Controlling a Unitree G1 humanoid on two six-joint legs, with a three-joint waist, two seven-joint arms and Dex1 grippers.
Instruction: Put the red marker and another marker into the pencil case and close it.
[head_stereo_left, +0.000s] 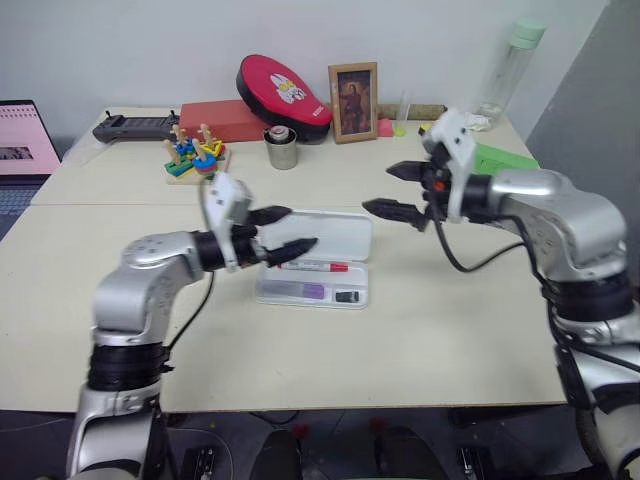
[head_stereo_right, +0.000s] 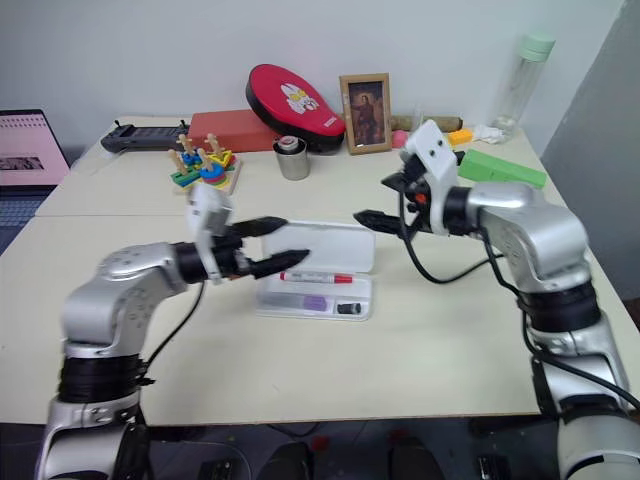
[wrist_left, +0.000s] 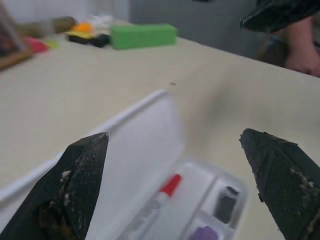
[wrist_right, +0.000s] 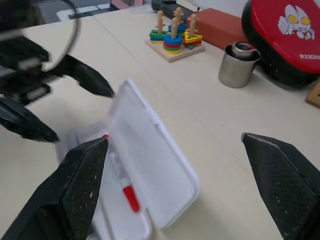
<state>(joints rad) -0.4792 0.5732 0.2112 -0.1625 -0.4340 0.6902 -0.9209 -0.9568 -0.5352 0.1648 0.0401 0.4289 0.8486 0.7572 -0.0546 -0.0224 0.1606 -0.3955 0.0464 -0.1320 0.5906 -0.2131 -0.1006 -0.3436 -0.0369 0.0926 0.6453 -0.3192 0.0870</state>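
Note:
The white pencil case (head_stereo_left: 338, 234) lies open mid-table, its lid standing up along the far side. In its tray lie the red marker (head_stereo_left: 318, 267) and, nearer me, the purple marker (head_stereo_left: 312, 291) beside a small black object (head_stereo_left: 347, 296). My left gripper (head_stereo_left: 298, 228) hovers open just left of the case, above the tray's left end, with nothing between its fingers. My right gripper (head_stereo_left: 380, 190) is open and empty in the air beyond the lid's right corner. The left wrist view looks down on the lid (wrist_left: 140, 135) and the red marker (wrist_left: 167, 187).
A green block (head_stereo_left: 505, 160) lies at the far right. A metal cup (head_stereo_left: 282, 150), a ring-stacking toy (head_stereo_left: 195, 158), a red box (head_stereo_left: 225, 120), a red cushion (head_stereo_left: 283, 95), a photo frame (head_stereo_left: 353, 102) and a bottle (head_stereo_left: 510, 70) line the back. A laptop (head_stereo_left: 25, 140) sits far left. A person's hand (wrist_left: 302, 50) shows beyond the table.

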